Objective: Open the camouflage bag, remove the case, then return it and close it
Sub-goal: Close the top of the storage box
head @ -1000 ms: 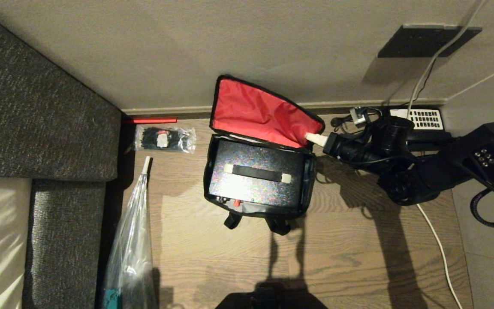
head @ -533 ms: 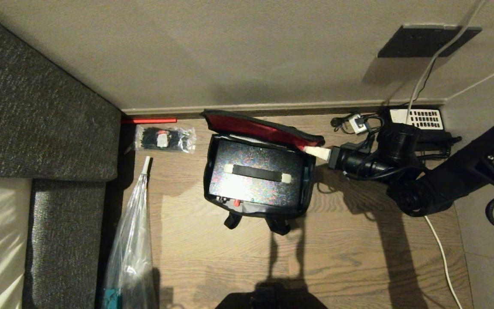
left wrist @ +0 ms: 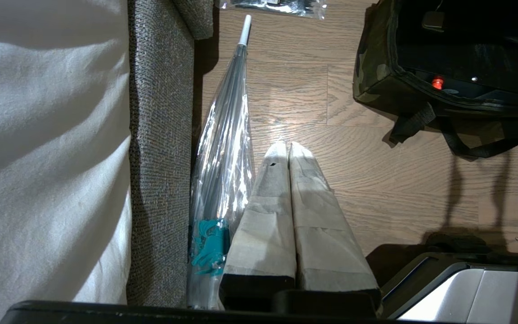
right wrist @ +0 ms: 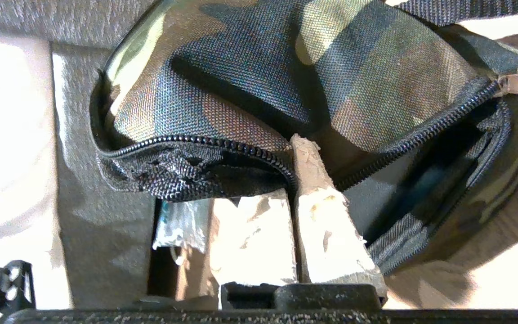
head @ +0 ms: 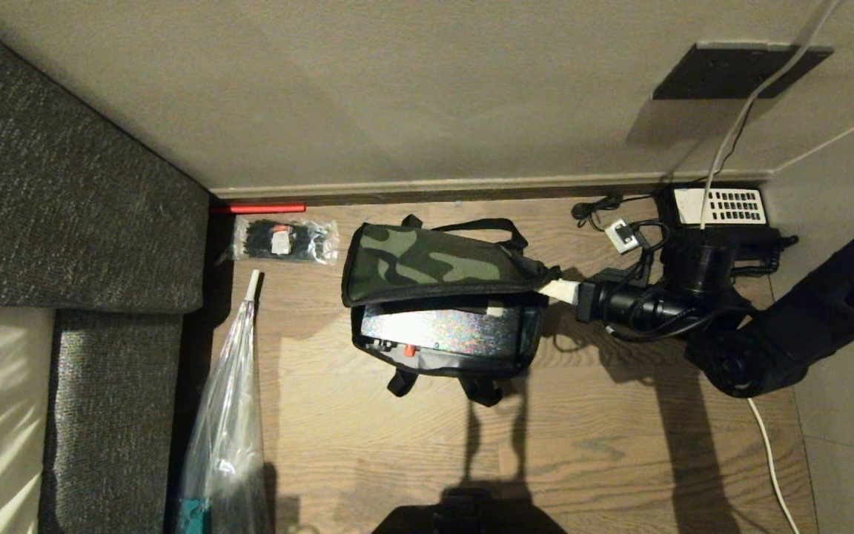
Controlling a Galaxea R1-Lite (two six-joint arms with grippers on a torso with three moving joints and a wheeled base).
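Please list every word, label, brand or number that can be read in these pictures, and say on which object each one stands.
No text can be read.
White label on the clear packet of black ties: too small to read.
White keypad of the black telephone: marks too small to read.
Green, grey and black camouflage bag and speckled black case inside it: no writing visible.

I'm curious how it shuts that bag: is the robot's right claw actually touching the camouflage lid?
Touching. In the right wrist view the right gripper is shut on the edge of the camouflage bag's lid, pinching it at the zip.
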